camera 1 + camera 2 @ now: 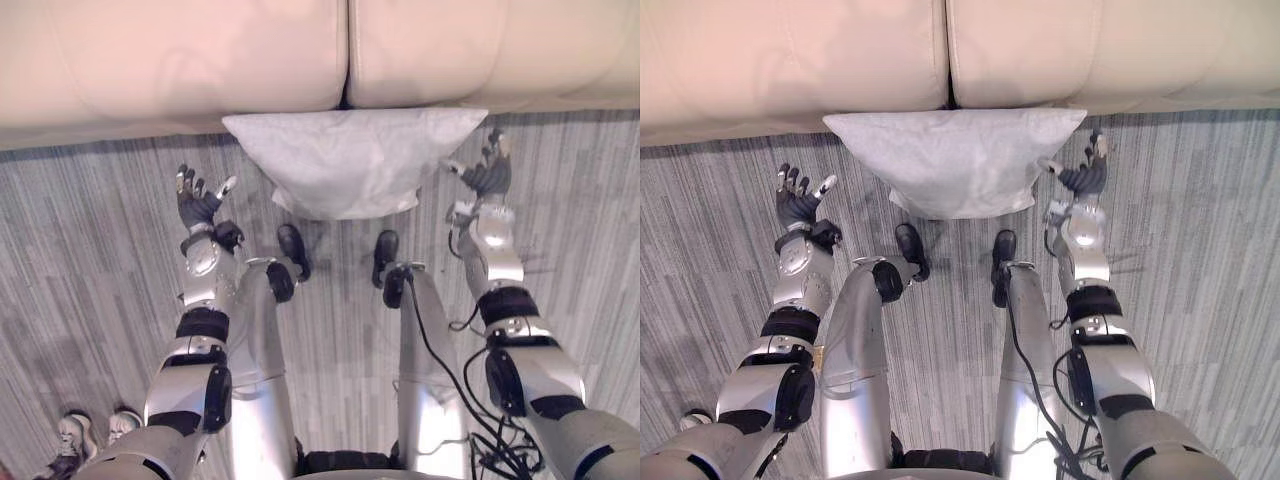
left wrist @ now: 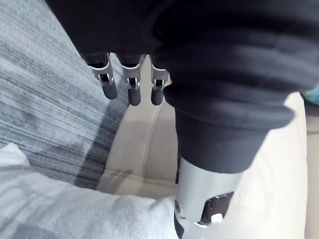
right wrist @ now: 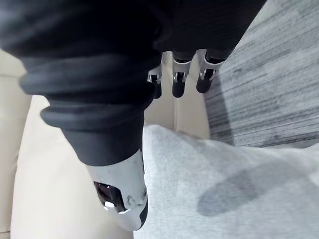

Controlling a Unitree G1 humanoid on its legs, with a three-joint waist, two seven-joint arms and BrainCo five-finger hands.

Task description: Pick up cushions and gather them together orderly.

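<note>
The robot's left hand point(image 1: 198, 205) and right hand point(image 1: 487, 175) flanked a pale grey cushion point(image 1: 350, 160) on the floor point(image 1: 90, 250) against the sofa point(image 1: 200, 60), fingers spread and empty — apparently the approach, with a two-sided squeeze needed next.

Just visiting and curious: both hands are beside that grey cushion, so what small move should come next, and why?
Probably move both hands inward onto the sides of the grey cushion. It lies on the floor against the sofa, between the open left hand and the open right hand. Neither grips it, and the left hand is farther off.
</note>
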